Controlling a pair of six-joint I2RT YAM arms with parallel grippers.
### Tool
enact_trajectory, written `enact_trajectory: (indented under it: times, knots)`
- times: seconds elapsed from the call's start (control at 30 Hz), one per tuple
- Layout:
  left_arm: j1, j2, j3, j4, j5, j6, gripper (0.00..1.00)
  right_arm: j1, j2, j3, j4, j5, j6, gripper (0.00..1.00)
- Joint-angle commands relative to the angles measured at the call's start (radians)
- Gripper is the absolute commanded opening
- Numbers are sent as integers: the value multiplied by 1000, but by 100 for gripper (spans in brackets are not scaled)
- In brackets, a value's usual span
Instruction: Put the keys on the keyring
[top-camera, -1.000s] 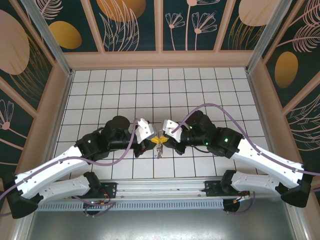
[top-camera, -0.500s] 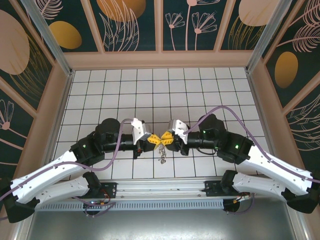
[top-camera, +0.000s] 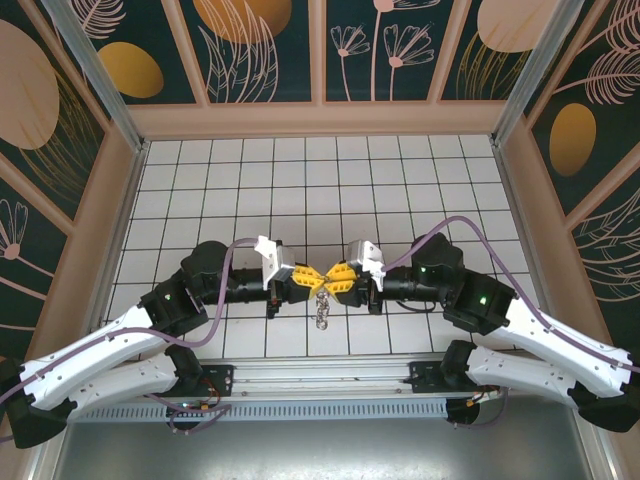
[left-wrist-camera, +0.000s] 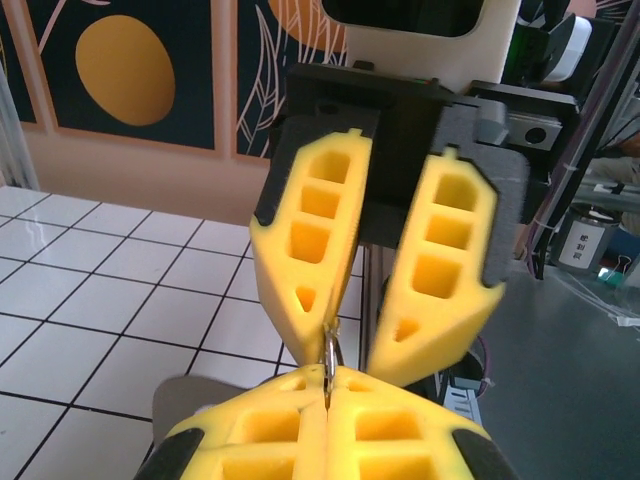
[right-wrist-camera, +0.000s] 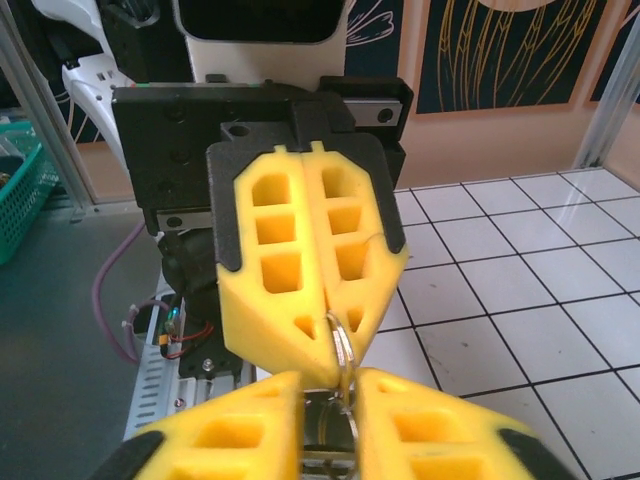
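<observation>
My left gripper (top-camera: 312, 278) and right gripper (top-camera: 331, 278) meet tip to tip above the near tiles. A thin metal split ring (right-wrist-camera: 343, 346), the keyring's hardware, is pinched edge-on in the shut left gripper (left-wrist-camera: 328, 384). In the right wrist view the ring reaches down into the gap of my open right gripper (right-wrist-camera: 338, 392), against its right-hand finger. From the left wrist view, the right gripper (left-wrist-camera: 357, 352) is spread, one fingertip (left-wrist-camera: 312, 318) touching the ring (left-wrist-camera: 329, 356). The keys (top-camera: 322, 309), a small shiny silver cluster, dangle below the fingertips. The tan strap is out of view.
White tiled floor (top-camera: 300, 190) stretches behind the grippers, walled by tan panels (top-camera: 318, 118). Purple cables (top-camera: 235, 262) arc over both wrists. A metal rail with both arm bases (top-camera: 320, 378) runs along the near edge.
Both wrists have drawn outward and levelled, so the grippers now lie in one straight line, tip to tip. The key cluster hangs slightly lower under the same meeting point.
</observation>
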Motion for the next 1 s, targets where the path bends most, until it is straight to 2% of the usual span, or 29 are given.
enact_trajectory:
  times: [0.0, 0.13, 0.27, 0.37, 0.47, 0.57, 0.63, 0.8, 0.87, 0.93, 0.97]
  knots:
    - [1, -9, 4, 95, 5, -19, 0, 7, -6, -16, 35, -42, 9, 15]
    - [0, 1, 10, 80, 10, -13, 0, 5, 0, -15, 45, -42, -2, 12]
    - [1, 2, 10, 74, 8, -15, 0, 1, 0, -14, 47, -38, -10, 0]
    - [1, 6, 22, 37, -14, -6, 0, -2, -9, -9, 28, -1, -21, 0]
    - [1, 26, 67, -76, -51, 38, 0, -3, -9, 10, -13, 43, -48, 0]
    - [2, 54, 115, -187, -73, 86, 8, -8, 16, 50, -77, 68, -91, 0]
    - [1, 75, 150, -256, -79, 117, 13, -15, 44, 83, -119, 64, -119, 0]
    - [1, 128, 224, -360, -85, 171, 14, -29, 102, 129, -162, 24, -157, 0]
    - [1, 149, 245, -383, -79, 186, 10, -31, 129, 147, -184, 15, -169, 0]
    - [2, 165, 250, -394, -71, 193, 0, -31, 147, 158, -207, 15, -180, 0]
    - [2, 167, 247, -393, -66, 193, 0, -31, 152, 160, -213, 16, -183, 0]
